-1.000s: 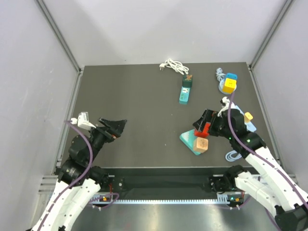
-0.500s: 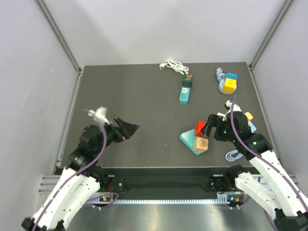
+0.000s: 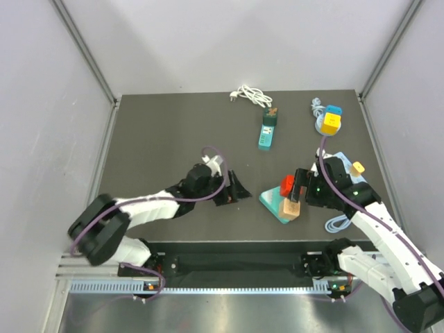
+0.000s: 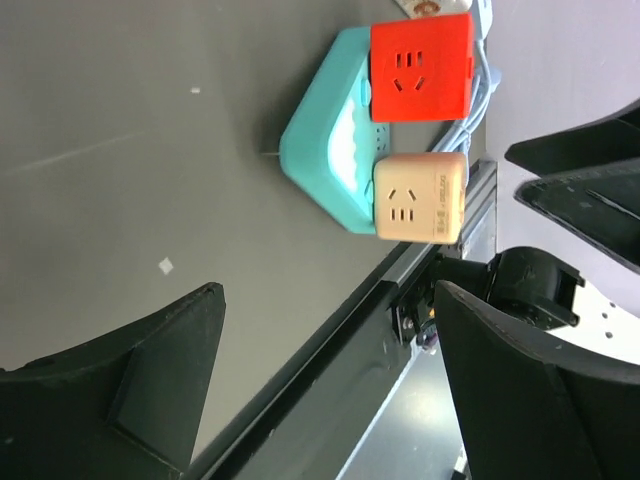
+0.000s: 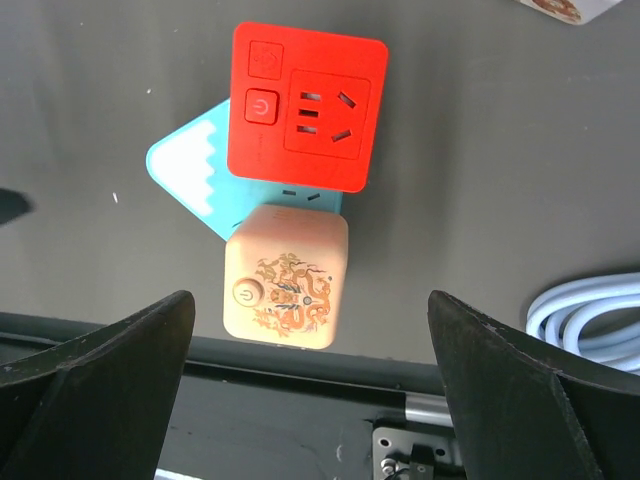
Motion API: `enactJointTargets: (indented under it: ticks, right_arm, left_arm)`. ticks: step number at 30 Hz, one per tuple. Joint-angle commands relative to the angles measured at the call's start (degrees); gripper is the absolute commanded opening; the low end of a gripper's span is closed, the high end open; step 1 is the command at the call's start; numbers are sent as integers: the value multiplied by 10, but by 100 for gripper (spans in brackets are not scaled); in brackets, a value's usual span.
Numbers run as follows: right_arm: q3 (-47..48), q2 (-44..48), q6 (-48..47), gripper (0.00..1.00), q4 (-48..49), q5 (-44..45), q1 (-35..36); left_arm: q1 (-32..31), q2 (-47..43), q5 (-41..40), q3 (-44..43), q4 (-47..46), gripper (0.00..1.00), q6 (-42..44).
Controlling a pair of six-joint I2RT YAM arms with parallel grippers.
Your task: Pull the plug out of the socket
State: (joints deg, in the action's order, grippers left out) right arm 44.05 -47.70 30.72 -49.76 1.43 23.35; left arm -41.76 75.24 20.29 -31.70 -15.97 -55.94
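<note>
A teal triangular socket base (image 3: 270,201) lies at the table's front right, with a red cube plug (image 3: 288,185) and a peach cube plug (image 3: 291,209) seated on it. My left gripper (image 3: 234,191) is open and empty, just left of the base and apart from it. The left wrist view shows the base (image 4: 325,150), the red cube (image 4: 420,65) and the peach cube (image 4: 420,198) beyond my open left gripper (image 4: 328,295). My right gripper (image 5: 311,300) is open above the peach cube (image 5: 285,275), with the red cube (image 5: 308,105) and the base (image 5: 190,170) ahead. It touches nothing.
A teal power strip (image 3: 267,130) and a white cable (image 3: 251,96) lie at the back. A yellow and blue cube (image 3: 330,121) sits at the back right. A pale blue cable coil (image 3: 336,223) lies right of the socket base. The table's front rail (image 5: 300,350) runs just below the peach cube.
My left arm has swung far to the right, from the table's left side to just beside the socket base. My right gripper has shifted slightly over the cubes.
</note>
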Motion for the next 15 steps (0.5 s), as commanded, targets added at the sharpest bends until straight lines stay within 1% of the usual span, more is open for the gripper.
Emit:
enactJointTargets:
  ticks: [1, 2, 4, 7, 11, 13, 15]
  right_arm:
    - [31, 7, 13, 100, -17, 6, -5]
    - [31, 9, 19, 99, -17, 5, -4]
    - [25, 16, 23, 100, -13, 2, -4]
    - [20, 23, 29, 100, -10, -12, -4]
    - [20, 24, 30, 100, -11, -13, -5]
    - [17, 24, 32, 100, -10, -26, -5]
    - [15, 21, 34, 100, -10, -27, -5]
  left_arm:
    - [-42, 84, 10, -53, -162, 89, -32]
    - [-47, 127, 9, -63, -172, 89, -36]
    - [-61, 182, 12, -88, -206, 87, -54]
    - [-68, 233, 5, -116, -221, 83, -68]
    - [-68, 269, -3, -124, -260, 79, -86]
    - [-69, 283, -3, -128, -265, 75, -94]
    - [-70, 289, -5, -127, -266, 74, -98]
